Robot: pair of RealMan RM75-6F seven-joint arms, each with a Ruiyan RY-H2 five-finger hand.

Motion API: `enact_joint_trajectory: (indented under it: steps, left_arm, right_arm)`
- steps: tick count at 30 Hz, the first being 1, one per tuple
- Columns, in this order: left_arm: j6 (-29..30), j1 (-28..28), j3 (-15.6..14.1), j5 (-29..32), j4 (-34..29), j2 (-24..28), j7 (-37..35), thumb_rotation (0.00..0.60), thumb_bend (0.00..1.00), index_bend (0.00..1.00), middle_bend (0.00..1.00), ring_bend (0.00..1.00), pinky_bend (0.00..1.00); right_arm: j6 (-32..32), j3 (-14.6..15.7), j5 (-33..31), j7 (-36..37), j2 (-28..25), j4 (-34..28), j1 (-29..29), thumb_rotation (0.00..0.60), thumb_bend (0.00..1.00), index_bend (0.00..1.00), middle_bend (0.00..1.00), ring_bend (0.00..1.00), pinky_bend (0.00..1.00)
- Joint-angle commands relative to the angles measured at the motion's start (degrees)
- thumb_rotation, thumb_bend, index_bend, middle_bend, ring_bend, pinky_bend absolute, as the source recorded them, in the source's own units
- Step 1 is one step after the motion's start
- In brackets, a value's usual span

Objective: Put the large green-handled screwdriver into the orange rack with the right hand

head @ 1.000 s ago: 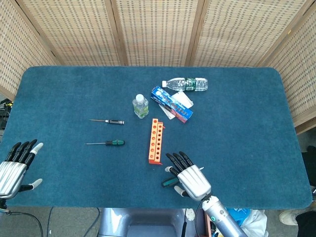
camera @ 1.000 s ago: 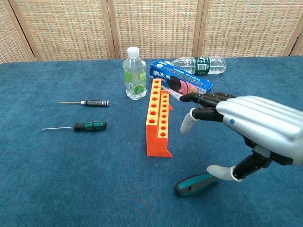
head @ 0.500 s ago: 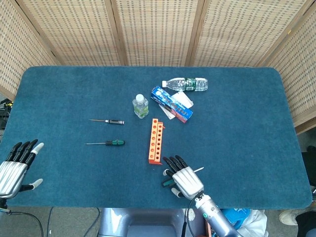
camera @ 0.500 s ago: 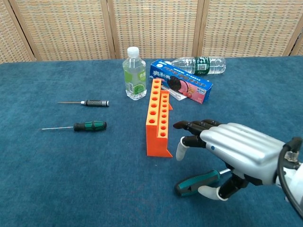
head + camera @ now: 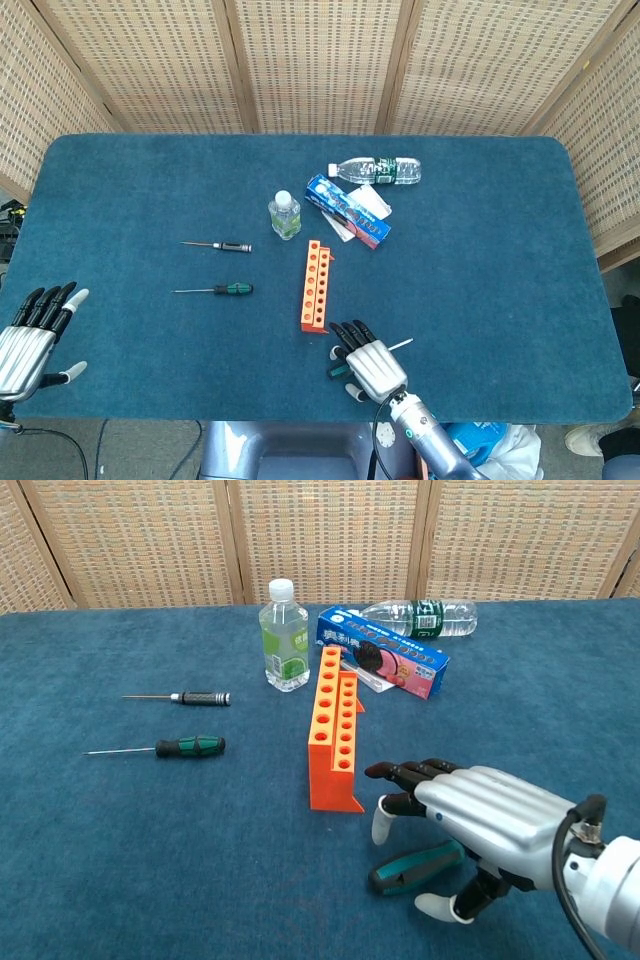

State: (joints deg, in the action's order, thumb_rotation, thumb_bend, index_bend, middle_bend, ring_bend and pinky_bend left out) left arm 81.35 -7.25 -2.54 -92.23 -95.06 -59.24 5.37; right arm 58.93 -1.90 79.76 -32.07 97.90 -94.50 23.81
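Note:
The large green-handled screwdriver lies flat on the blue cloth near the table's front edge, right of the orange rack. In the head view its handle end pokes out left of my right hand and its metal tip out to the right. My right hand hovers low over the handle with fingers stretched toward the rack and the thumb on the handle's near side; it holds nothing. My left hand hovers open at the table's front left corner.
A small green-handled screwdriver and a black-handled one lie left of the rack. Behind the rack stand a small bottle, a blue box and a lying water bottle. Wicker screens close off the back.
My right hand has come down, settling over the large screwdriver's handle. The screwdriver, rack and left hand have not moved.

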Motion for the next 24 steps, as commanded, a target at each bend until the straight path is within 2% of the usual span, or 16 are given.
enact_joint_trajectory:
  steps: [1,18,24]
  left_arm:
    - [0.0,0.0,0.0,0.0,0.0,0.0,0.0,0.600,0.00,0.00,0.00,0.00,0.00]
    - [0.1,0.0,0.0,0.0,0.0,0.1,-0.4,0.600,0.00,0.00,0.00,0.00,0.00]
    - [0.1,0.0,0.0,-0.2,0.1,0.1,-0.4,0.600,0.00,0.00,0.00,0.00,0.00]
  right_arm:
    - [-0.3,0.0,-0.7,0.5,0.4,0.8,0.3,0.600,0.25,0.34,0.00,0.00,0.00]
    - [0.1,0.7,-1.9,1.9,2.0,3.2,1.2,0.600,0.25,0.40,0.00,0.00,0.00]
    - [0.6,0.8,-1.9,2.2,2.4,3.9,1.5,0.600,0.26,0.46,0.00,0.00,0.00]
